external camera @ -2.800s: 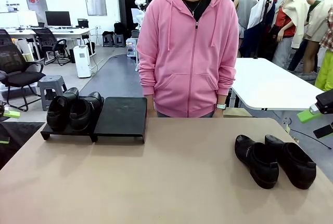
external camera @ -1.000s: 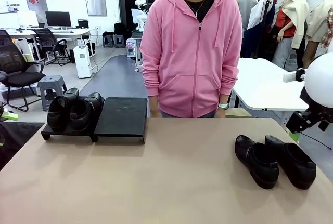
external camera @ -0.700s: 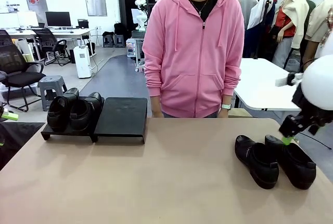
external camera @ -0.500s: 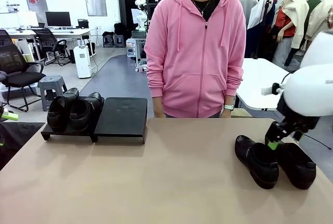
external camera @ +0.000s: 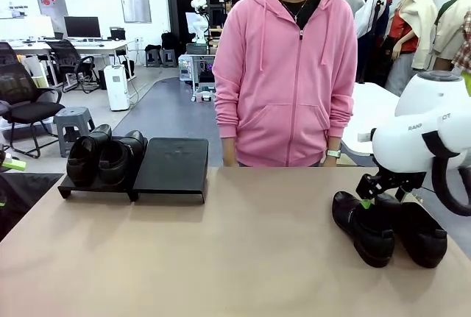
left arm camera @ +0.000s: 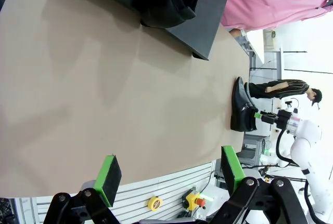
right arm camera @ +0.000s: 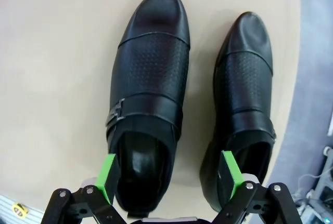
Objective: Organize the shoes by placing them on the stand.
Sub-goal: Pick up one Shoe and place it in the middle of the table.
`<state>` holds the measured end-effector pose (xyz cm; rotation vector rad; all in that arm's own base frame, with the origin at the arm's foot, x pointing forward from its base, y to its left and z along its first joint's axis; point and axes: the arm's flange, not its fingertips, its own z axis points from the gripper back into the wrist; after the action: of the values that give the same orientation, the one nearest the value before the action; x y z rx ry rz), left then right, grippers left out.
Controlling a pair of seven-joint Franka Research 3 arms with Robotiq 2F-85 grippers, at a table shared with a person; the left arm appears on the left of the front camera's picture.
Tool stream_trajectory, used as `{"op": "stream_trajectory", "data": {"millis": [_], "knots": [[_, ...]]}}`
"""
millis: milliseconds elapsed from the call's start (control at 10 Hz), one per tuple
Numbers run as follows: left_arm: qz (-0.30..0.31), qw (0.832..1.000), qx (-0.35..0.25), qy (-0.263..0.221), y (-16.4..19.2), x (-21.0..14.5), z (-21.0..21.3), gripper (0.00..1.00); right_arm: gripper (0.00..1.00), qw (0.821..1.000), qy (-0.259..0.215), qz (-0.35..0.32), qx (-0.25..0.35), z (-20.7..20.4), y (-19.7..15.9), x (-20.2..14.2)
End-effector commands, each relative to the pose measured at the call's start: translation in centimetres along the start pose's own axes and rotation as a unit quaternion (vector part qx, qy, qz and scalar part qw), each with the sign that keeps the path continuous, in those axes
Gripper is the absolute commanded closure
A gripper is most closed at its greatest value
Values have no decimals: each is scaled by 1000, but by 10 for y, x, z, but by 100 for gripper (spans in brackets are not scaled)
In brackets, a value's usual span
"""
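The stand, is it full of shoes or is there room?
Half full: two shoes sit on the left platform; the right platform is bare.

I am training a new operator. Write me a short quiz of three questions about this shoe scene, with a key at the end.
1. How many shoes rest on the stand?
2. True or false: the right hand is open over the pair lying on the table.
3. Seen from the robot, which half of the stand is bare? A. left B. right C. neither

Key: 1. two; 2. true; 3. B
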<state>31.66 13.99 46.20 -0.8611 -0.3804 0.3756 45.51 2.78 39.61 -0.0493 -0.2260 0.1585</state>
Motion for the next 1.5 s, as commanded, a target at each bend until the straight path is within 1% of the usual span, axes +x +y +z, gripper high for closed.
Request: {"op": "stream_trajectory", "data": {"millis": [0,100,300,500,600,700,1000,1400], "knots": [[3,1000,2,4,-1,-1,3,0,0,999,-14,-23,-23,-13,0,2],[3,1000,2,4,-1,-1,3,0,0,1000,-3,-19,-12,-22,-2,0],[3,1000,2,4,-1,-1,3,0,0,1000,13,-22,-17,-35,1,-2],[3,1000,2,4,-1,-1,3,0,0,999,30,-17,-9,-44,3,-3],[3,1000,2,4,-1,-1,3,0,60,999,38,-18,-23,-47,4,-2],[3,1000,2,4,-1,-1,3,0,100,999,40,-20,-22,-47,5,-3],[3,1000,2,4,-1,-1,3,0,100,998,50,-22,-23,-49,4,-4],[3,1000,2,4,-1,-1,3,0,100,999,50,-11,-17,-46,7,-5]]}}
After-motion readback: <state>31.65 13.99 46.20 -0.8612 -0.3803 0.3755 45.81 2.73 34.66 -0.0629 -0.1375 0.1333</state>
